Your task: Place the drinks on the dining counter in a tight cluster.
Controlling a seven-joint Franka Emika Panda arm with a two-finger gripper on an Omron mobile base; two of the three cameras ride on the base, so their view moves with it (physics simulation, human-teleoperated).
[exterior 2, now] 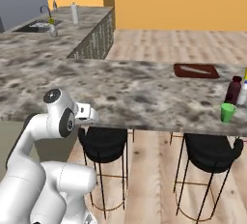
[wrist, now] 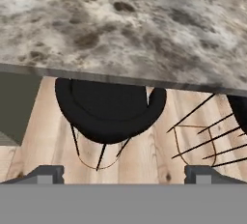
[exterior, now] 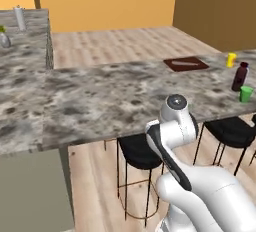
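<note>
Fingertips (wrist: 47, 174) of the gripper (wrist: 124, 175) stood spread and empty above a bar stool (wrist: 110, 110) while the maroon bottle (exterior: 240, 76), likely rigid, smooth-sided and best gripped mid-body, waited far along the dining counter (exterior: 115, 96) beside a green cup (exterior: 246, 93).

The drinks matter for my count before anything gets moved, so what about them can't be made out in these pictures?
- Maroon bottle: plain in both base views.
- A pale thing behind it in the right base view is cut off by the picture's edge; whether it is a bottle cannot be told.
- Dark wine bottle: no picture settles where it stands.
- Gripper: the hand view shows its fingertips set wide apart, holding nothing.
</note>
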